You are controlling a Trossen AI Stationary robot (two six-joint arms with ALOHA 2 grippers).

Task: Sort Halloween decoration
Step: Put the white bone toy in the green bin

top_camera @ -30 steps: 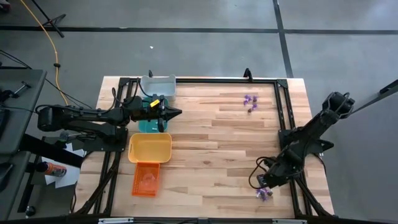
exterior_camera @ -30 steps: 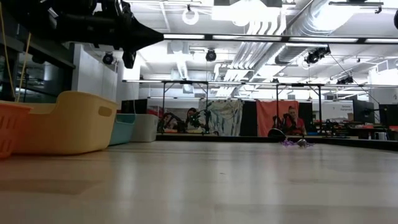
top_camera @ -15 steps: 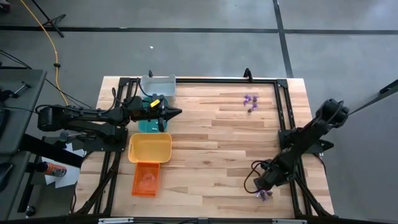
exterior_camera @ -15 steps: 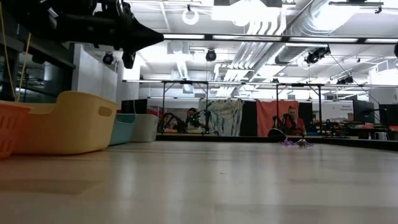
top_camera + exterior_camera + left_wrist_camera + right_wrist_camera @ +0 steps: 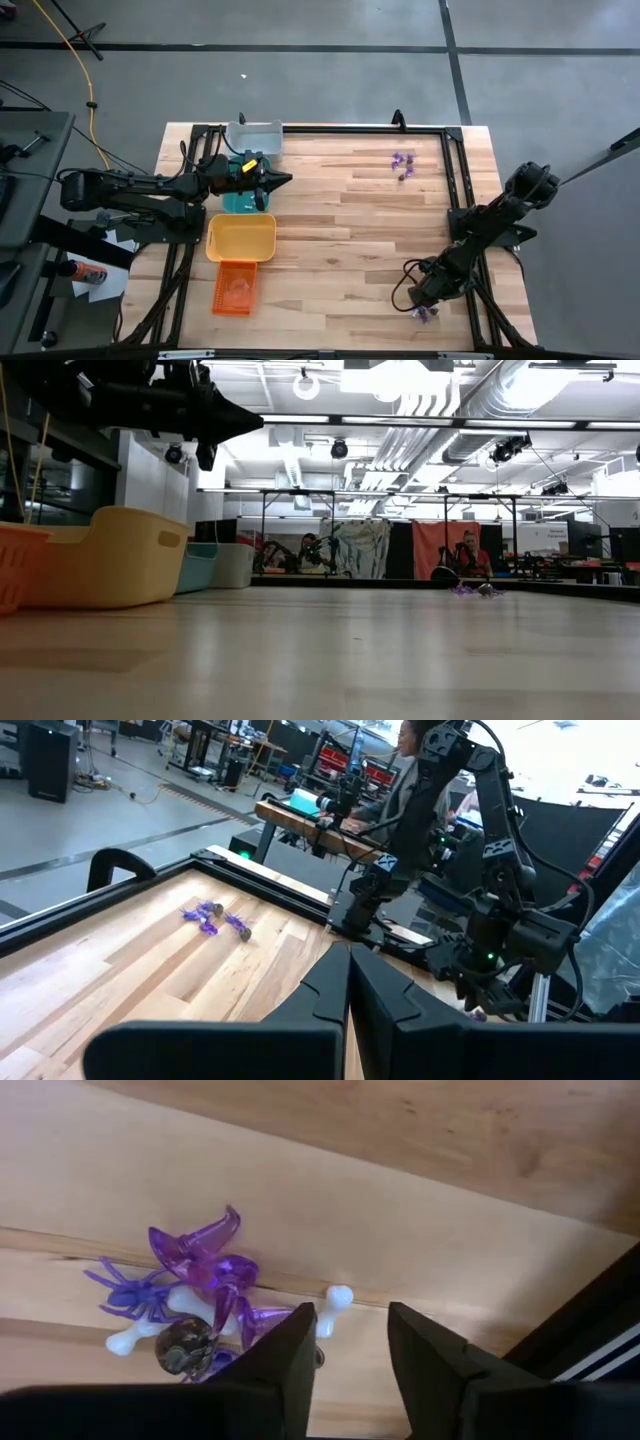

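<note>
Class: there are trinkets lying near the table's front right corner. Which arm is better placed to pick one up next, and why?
The right arm. Its gripper hangs open directly over that pile of trinkets, fingers close to a white bone. The left gripper is shut, across the table above the teal tray.

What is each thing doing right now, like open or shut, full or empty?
Left gripper: shut, hanging above the teal tray.
Right gripper: open, hovering over the near pile of trinkets.
Near pile of trinkets: tangled together on the table.
Far pile of trinkets: loose on the table, untouched.
Yellow tray: looks empty.
Orange tray: contents unclear.
Grey tray: looks empty.
</note>
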